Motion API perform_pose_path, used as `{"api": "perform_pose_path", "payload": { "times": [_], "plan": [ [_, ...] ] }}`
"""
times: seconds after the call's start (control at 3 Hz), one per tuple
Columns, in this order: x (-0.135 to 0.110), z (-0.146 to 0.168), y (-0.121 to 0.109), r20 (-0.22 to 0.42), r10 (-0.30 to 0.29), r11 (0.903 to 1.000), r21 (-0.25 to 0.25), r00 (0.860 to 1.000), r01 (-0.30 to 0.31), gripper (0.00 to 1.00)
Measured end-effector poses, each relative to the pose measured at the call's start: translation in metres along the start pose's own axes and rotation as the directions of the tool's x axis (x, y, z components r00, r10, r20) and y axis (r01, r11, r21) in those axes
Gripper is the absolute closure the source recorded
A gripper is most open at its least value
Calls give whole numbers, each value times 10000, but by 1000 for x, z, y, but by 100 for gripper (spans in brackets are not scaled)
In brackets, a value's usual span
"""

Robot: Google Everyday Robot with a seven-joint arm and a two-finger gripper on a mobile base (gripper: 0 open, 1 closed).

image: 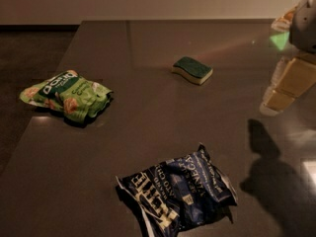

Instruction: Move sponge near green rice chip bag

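The sponge (pixel 192 69), with a dark green top and a pale yellow base, lies flat on the dark table towards the back, right of centre. The green rice chip bag (pixel 66 96) lies crumpled at the table's left edge, well apart from the sponge. My gripper (pixel 288 85) hangs above the table at the right edge of the camera view, to the right of the sponge and a little nearer. It touches nothing. Its shadow falls on the table below it.
A dark blue chip bag (pixel 177 191) with white lettering lies crumpled at the front centre. The dark table (pixel 148 132) ends at the left beside the green bag, with dark floor beyond. A pale wall runs behind the far edge.
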State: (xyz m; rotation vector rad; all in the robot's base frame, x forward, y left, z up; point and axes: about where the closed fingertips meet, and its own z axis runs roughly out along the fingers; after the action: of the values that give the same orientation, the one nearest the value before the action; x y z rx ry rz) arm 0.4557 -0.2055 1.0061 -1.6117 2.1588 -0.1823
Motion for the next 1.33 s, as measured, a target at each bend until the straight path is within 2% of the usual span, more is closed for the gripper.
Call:
{"api": "perform_pose_path", "payload": {
  "times": [0.33,0.67,1.0,1.33],
  "plan": [
    [-9,25,-37,402,772,9965,299,9962,-785,0],
    [-17,63,-80,727,1602,9849,546,9844,-1643,0],
    [-17,106,-118,873,2614,9622,555,9613,-2667,0],
    [-15,159,-148,1002,3847,9213,199,9176,-3884,0]
  ]
}}
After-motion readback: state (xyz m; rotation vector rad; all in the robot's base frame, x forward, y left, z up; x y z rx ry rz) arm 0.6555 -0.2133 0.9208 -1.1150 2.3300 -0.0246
